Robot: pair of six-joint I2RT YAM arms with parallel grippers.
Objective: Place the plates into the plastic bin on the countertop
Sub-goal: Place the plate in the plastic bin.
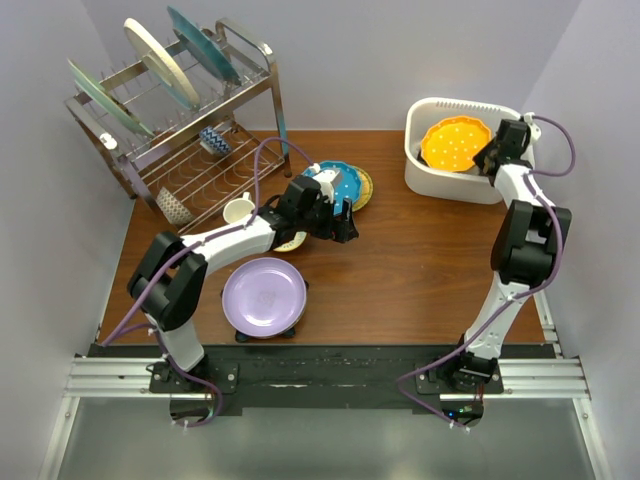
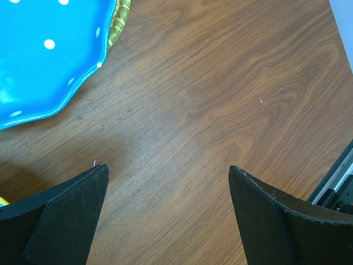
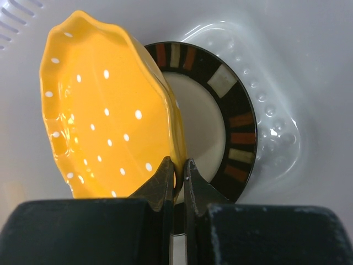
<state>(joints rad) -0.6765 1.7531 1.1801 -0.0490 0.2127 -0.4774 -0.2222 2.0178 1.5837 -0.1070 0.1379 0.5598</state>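
Note:
My right gripper (image 1: 489, 158) is shut on the rim of the orange dotted scalloped plate (image 1: 455, 143) and holds it tilted inside the white plastic bin (image 1: 435, 178). In the right wrist view my gripper (image 3: 179, 168) pinches the orange plate (image 3: 105, 110) above a dark-rimmed beige plate (image 3: 231, 118) that lies flat in the bin (image 3: 309, 55). My left gripper (image 1: 345, 226) is open and empty, just in front of the blue dotted plate (image 1: 342, 184), which lies on a yellow-brown patterned plate (image 1: 364, 190). The left wrist view shows my open gripper (image 2: 168, 182) over bare countertop (image 2: 220, 99), with the blue plate (image 2: 44, 55) at the top left. A lavender plate (image 1: 264, 296) lies near the left arm's base.
A metal wire dish rack (image 1: 190, 130) stands at the back left with a mint green plate (image 1: 105, 98), a beige plate (image 1: 160, 62) and a teal plate (image 1: 203, 45) upright in it. A white cup (image 1: 238, 210) and a small bowl (image 1: 292, 243) sit by the left arm.

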